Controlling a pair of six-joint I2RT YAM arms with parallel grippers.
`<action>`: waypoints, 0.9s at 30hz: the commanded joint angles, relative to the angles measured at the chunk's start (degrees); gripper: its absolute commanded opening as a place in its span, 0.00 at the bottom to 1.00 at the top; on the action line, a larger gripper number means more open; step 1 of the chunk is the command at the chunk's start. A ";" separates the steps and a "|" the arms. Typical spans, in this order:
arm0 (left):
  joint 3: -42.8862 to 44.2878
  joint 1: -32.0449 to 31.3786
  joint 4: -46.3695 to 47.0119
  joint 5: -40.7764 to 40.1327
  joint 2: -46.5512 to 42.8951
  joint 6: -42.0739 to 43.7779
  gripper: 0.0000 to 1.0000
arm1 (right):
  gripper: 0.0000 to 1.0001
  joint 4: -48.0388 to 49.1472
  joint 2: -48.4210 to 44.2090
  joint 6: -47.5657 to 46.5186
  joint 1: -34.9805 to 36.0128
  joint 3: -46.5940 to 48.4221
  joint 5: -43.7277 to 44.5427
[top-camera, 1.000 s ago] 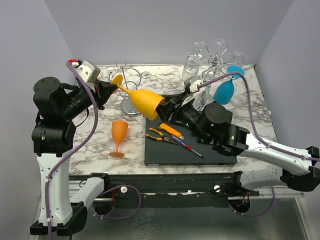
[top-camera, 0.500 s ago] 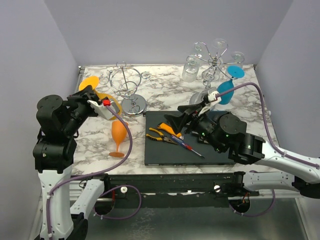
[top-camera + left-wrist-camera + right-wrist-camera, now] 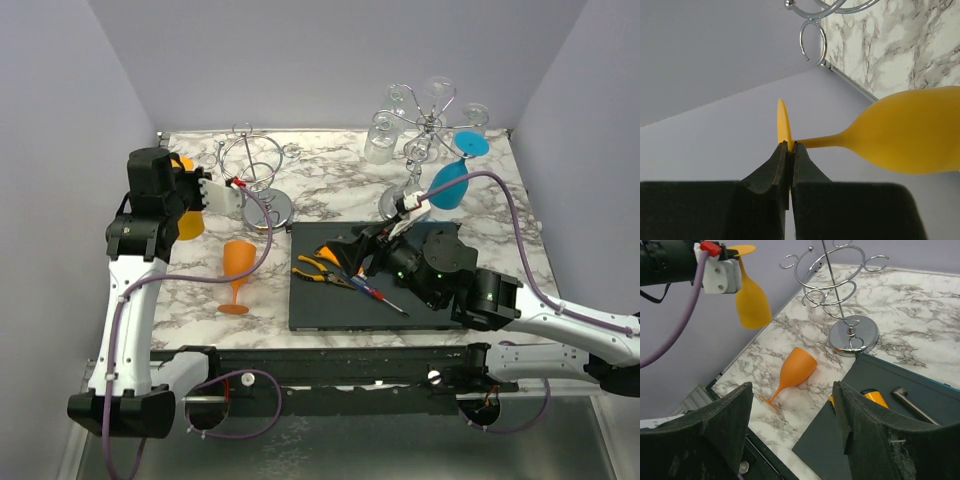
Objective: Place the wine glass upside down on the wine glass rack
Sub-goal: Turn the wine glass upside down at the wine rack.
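Yellow glass [image 3: 751,300] hangs in the air at the upper left of the right wrist view, foot up and bowl down. It is left of the rack [image 3: 840,280] and clear of it.

The left gripper [image 3: 790,150] is pinched on the thin edge of the round foot, with the stem and bowl sticking out free to one side. The right gripper [image 3: 792,385] is spread wide with nothing in it, high over the mat [image 3: 330,300].

The glass looks like opaque moulded plastic: stiff, light and unlikely to shatter, but smooth and probably slick. The foot is a flat disc, the stem a slim rod, and the bowl a long tulip that carries most of the weight. With only a narrow strip of rim between the jaws, that bowl could act as a lever and let the glass pivot or slide if it is jolted, so it would want slow, steady handling. Holding the foot rim seems the right choice, because it leaves the stem bare to slide into a wire slot. A grip on the stem would get in the way.

The rack is bright chrome wire curled into open loops around a thin post on a round mirror-like base. It is hard and springy, and likely to knock the plastic aside on contact.

An orange glass [image 3: 237,275] of the same shape lies on its side on the white, grey-veined surface [image 3: 330,190]. The mat is dark and matte, and the gripper fingers are black and dull.
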 commanded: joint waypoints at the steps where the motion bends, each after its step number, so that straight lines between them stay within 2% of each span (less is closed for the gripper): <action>1: -0.79 0.72 7.70 -1.33 3.37 2.22 0.00 | 0.71 -0.16 -2.26 1.01 0.35 -1.58 1.01; 9: -0.44 0.90 13.71 2.15 8.71 1.24 0.00 | 0.70 0.85 -4.12 0.80 0.33 -3.81 2.94; 17: -5.00 1.43 18.71 4.90 9.25 1.93 0.00 | 0.70 2.63 -3.03 -0.52 0.34 -4.29 4.97; 27: -6.65 1.78 22.15 7.74 10.36 1.38 0.00 | 0.70 4.93 -1.56 -2.14 0.37 -4.91 6.60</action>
